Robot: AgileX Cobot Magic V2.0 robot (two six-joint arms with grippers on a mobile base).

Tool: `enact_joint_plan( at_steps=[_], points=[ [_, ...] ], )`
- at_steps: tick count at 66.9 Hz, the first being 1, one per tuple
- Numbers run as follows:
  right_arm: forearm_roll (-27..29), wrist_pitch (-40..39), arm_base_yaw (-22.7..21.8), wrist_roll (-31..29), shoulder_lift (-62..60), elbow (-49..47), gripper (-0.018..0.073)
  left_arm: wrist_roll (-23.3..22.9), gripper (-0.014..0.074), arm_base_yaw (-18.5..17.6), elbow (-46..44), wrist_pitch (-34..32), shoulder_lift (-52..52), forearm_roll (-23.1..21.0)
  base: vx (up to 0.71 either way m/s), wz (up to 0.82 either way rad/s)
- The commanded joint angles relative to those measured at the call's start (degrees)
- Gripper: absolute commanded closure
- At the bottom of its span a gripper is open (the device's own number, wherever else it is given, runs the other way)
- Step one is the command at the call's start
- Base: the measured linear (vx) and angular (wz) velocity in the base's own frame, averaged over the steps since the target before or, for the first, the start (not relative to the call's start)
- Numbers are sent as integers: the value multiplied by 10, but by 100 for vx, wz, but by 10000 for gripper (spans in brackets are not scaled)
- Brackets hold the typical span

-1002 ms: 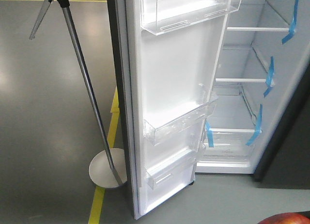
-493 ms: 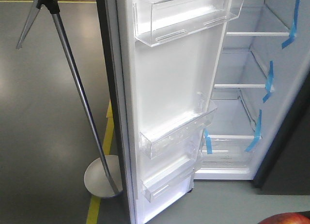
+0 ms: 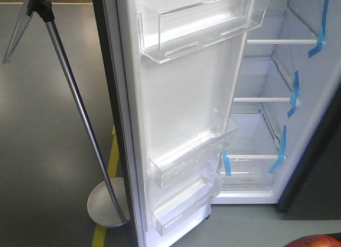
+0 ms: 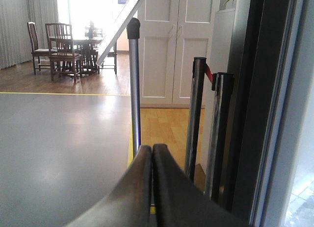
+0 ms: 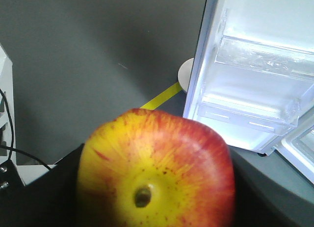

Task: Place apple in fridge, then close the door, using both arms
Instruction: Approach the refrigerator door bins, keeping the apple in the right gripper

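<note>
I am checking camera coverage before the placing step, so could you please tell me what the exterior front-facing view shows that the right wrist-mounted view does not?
Only the front view shows the fridge interior's glass shelves with blue tape strips, and the slanted silver pole. Only the right wrist view shows the apple close up, with yellow patches and stem dimple. Both show the open door with clear bins, the yellow floor line, the round base and part of the apple.

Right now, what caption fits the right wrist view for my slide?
Red-and-yellow apple up close, open fridge door with clear bins behind.
</note>
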Motion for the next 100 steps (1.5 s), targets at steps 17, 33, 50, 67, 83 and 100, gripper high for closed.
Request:
enact_joint_plan(
  at_steps=[17,33,50,67,83,100],
  points=[
    [15,-35,1,-5,3,-15,400,-2,603,-4,-9,-44,-9,-3,6,-3],
    [15,-35,1,-5,3,-15,400,-2,603,-4,-9,-44,-9,-3,5,-2],
    [15,-35,1,-5,3,-15,400,-2,603,-4,-9,-44,-9,-3,4,0],
    [15,-35,1,-5,3,-15,400,-2,603,-4,-9,-44,-9,-3,5,1],
    [15,-35,1,-5,3,-15,400,-2,603,-4,-9,-44,-9,-3,5,2],
    [15,-35,1,-5,3,-15,400,-2,603,-4,-9,-44,-9,-3,5,0]
  ],
)
